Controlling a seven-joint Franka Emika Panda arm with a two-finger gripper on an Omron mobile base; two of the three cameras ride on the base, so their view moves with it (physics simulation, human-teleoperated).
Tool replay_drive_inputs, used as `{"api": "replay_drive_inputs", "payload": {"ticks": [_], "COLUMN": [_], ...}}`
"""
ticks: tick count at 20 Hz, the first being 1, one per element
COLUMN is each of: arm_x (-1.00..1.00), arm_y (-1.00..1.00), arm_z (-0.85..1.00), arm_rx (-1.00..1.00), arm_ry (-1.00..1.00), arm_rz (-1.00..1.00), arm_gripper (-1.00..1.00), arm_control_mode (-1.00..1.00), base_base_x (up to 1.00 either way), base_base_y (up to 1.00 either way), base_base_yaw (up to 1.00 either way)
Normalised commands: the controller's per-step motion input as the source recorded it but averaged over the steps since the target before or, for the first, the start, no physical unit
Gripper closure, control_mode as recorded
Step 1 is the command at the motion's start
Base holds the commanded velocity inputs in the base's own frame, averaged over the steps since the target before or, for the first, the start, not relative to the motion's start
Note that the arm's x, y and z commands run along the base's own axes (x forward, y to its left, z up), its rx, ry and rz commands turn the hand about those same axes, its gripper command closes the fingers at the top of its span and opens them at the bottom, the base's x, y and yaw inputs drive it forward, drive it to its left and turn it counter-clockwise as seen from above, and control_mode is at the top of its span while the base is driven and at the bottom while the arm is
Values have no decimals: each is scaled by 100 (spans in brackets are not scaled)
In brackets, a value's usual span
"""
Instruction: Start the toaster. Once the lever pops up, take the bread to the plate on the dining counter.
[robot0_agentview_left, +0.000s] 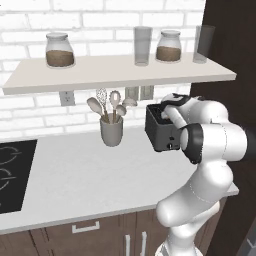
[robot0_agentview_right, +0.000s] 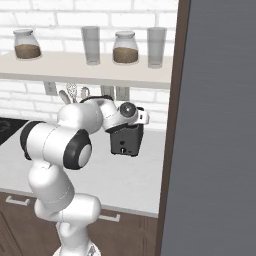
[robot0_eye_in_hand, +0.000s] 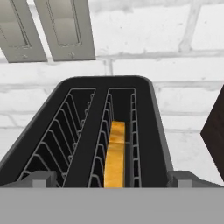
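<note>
left base view takes in the worktop (robot0_agentview_left: 75, 175), pale grey and speckled, with the hob (robot0_agentview_left: 12, 175) at its left end and a shelf (robot0_agentview_left: 115, 72) of jars and glasses above it, out of the working space. next down in size is the arm, bent over from the lower right so the hand hangs above the toaster (robot0_agentview_left: 161, 131), which sits at the back right of the worktop near the wall outlets, likely so its cord can reach. a utensil cup (robot0_agentview_left: 111, 131) stands well left of it, clear of the arm's reach. hand view looks straight down into the two slots: the bread (robot0_eye_in_hand: 116, 155) stands on edge in the right slot, sunk between the wire guides, its crust uppermost. the gripper (robot0_eye_in_hand: 111, 180) hovers over the toaster's near edge, fingers (robot0_eye_in_hand: 41, 178) spread wide apart on either side and holding nothing, probably lined up for the lever, which i cannot see.
</note>
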Motion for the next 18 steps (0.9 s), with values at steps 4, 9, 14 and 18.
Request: {"api": "replay_drive_inputs", "payload": {"ticks": [4, 9, 14, 18], "arm_x": [0, 0, 0, 0], "arm_y": [0, 0, 0, 0], "arm_z": [0, 0, 0, 0], "arm_rx": [0, 0, 0, 0], "arm_ry": [0, 0, 0, 0], "arm_rz": [0, 0, 0, 0], "arm_gripper": [-100, -100, -100, -100], "arm_control_mode": [-100, -100, -100, -100], "base_base_x": [0, 0, 0, 0], "base_base_y": [0, 0, 0, 0], "base_base_yaw": [0, 0, 0, 0]}}
